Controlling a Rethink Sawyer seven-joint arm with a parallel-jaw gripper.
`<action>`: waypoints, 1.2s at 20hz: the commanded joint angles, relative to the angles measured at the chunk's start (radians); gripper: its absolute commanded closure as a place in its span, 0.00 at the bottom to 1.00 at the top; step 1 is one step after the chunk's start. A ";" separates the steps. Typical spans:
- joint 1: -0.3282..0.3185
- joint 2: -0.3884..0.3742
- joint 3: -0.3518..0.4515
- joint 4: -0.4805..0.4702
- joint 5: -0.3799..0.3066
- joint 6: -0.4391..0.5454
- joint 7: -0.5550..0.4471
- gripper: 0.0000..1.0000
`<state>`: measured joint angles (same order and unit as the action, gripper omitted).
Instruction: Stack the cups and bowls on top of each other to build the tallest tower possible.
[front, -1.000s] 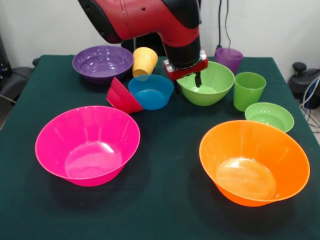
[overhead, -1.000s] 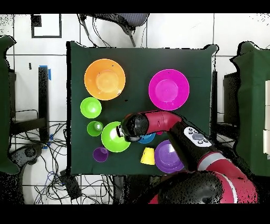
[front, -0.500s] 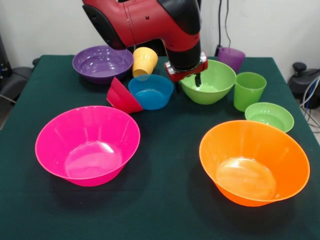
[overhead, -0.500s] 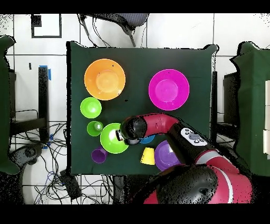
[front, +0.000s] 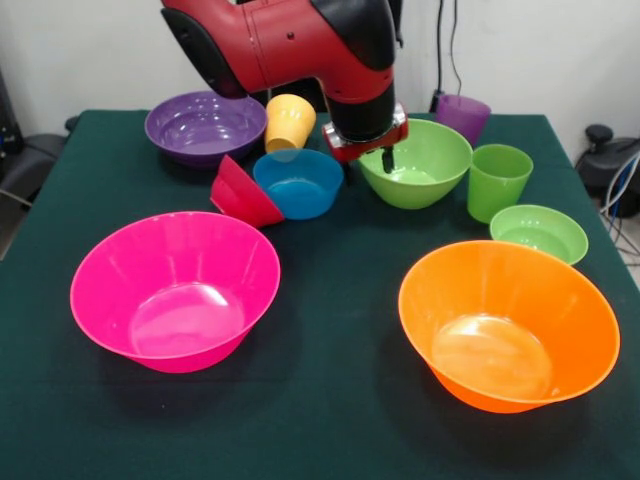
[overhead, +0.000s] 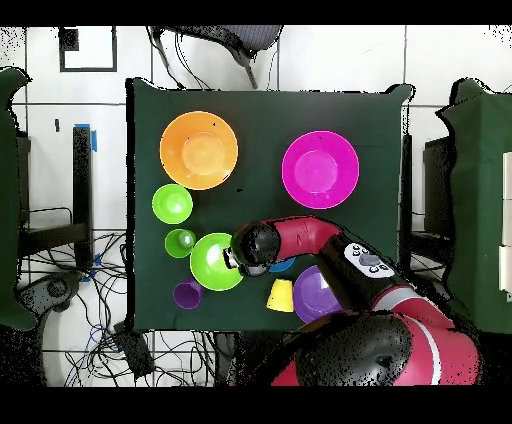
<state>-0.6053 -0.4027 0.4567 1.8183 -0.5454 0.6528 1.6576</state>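
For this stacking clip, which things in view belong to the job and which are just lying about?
Part of the job:
pink bowl
orange bowl
purple bowl
medium green bowl
red bowl
blue bowl
light green bowl
yellow cup
green cup
purple cup
pincer

Lying about:
cables on the floor
chair beyond the table

No lettering, label, brand mark or number can be read anywhere in either view. The arm (front: 290, 45) shows plain red and black casing with only small dark screw dots, and the bowls and cups across the table (front: 330, 400) are bare glossy plastic. In the overhead view, the white square with a dark border (overhead: 87, 48) at the upper left of the frame carries no legible writing.
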 joint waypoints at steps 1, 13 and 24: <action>0.032 0.025 -0.022 -0.068 -0.074 -0.059 -0.005 1.00; 0.023 0.025 -0.011 -0.068 -0.077 -0.067 -0.023 1.00; -0.039 -0.081 0.029 -0.058 -0.098 -0.117 -0.074 1.00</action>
<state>-0.6204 -0.4264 0.4599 1.8187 -0.5452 0.6316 1.6576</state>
